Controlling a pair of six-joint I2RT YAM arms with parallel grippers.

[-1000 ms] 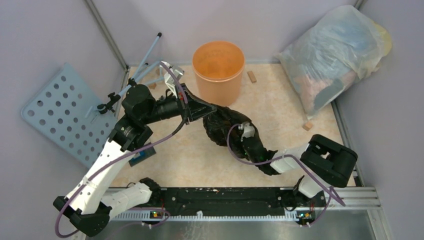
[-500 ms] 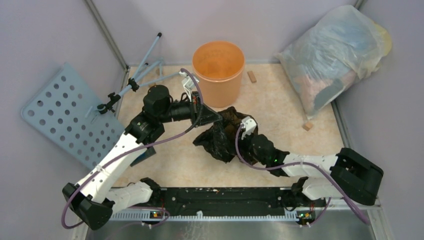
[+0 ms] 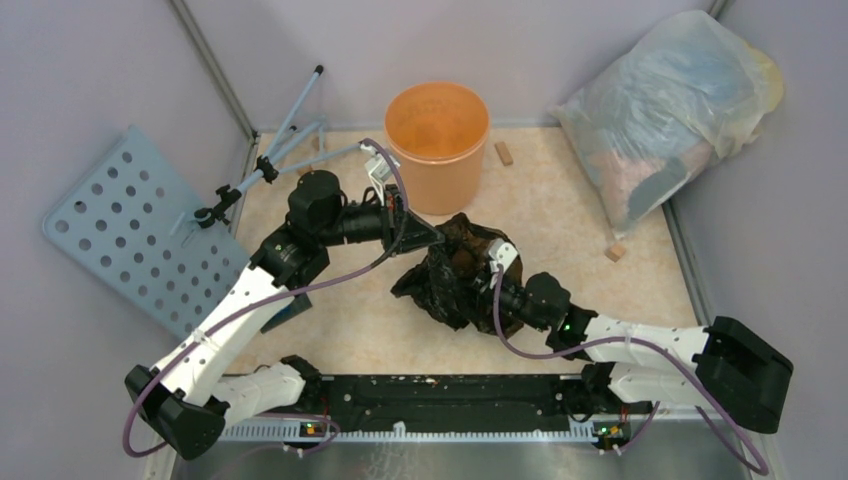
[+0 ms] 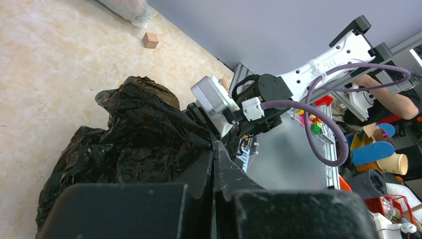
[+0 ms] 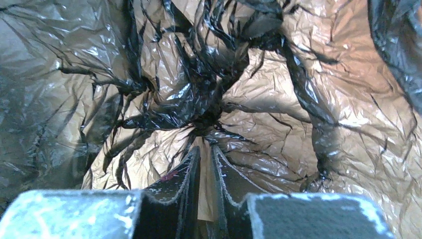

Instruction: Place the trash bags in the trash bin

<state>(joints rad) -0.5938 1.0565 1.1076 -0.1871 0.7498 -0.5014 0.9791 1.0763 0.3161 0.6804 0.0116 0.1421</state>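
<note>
The black trash bag [image 3: 450, 275] hangs crumpled between both arms, just in front of the orange trash bin [image 3: 440, 185], which stands upright at the back. My left gripper [image 3: 437, 238] is shut on the bag's upper edge; in the left wrist view its jaws [image 4: 215, 144] meet with black film [image 4: 134, 144] at the tip. My right gripper [image 5: 205, 147] is inside the bag, surrounded by glossy film [image 5: 298, 99]. Its fingers stand a narrow gap apart, just below where the pleats converge. From above, the right fingertips are hidden in the bag.
A big translucent stuffed bag [image 3: 670, 100] leans in the back right corner. A blue perforated panel [image 3: 125, 225] and pale blue rods [image 3: 290, 130] lie at the left. Small wooden blocks [image 3: 503, 152] [image 3: 615, 250] sit on the floor near the bin and the right wall.
The left arm came down with the bag's edge, then held. The right arm rose inside the bag, and its jaws parted slightly.
</note>
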